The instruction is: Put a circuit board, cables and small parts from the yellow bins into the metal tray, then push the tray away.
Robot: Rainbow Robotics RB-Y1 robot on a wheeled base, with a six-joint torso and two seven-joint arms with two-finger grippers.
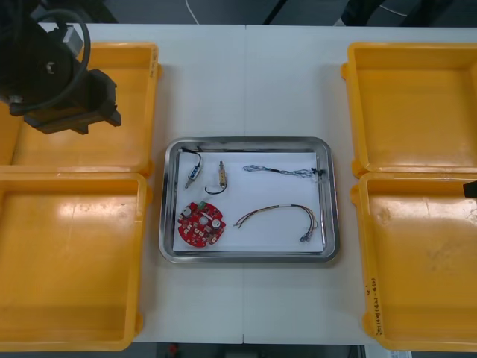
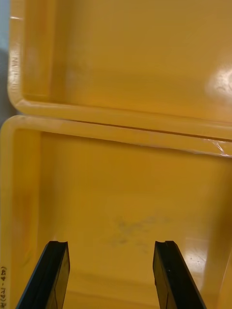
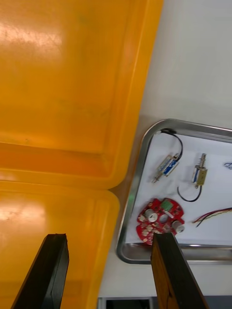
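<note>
**A:** Nearest first. In the right wrist view, the right gripper (image 2: 111, 244) hangs over the near right bin (image 2: 121, 183). Its fingers are spread wide with nothing between them. The far right bin (image 2: 135, 53) lies beyond, rim against rim.

**B:** Left side?

**A:** In the left wrist view, the left gripper (image 3: 108, 236) is likewise released, fingers apart and bare. One finger stands over the near left bin (image 3: 48, 227). The other overlaps the near rim of the metal tray (image 3: 130, 203). The circuit board (image 3: 161, 219) lies in the tray just past that finger's tip, outside the gap.

**B:** And from above?

**A:** The front view gives what the wrist views cut short: the whole tray, white inside, in the middle of the desk (image 1: 246, 82) between the bins. The board is in its near left corner, and the red and yellow cable (image 1: 276, 209) is near right. Farther back, two small metal parts (image 1: 221, 176) with black cables (image 1: 215, 192) sit side by side at far left. The blue and white cable (image 1: 279, 172) is at far right.

**B:** The arm?

**A:** The left arm (image 1: 52, 74) is over the far left bin (image 1: 112, 142), farthest of all.
</note>
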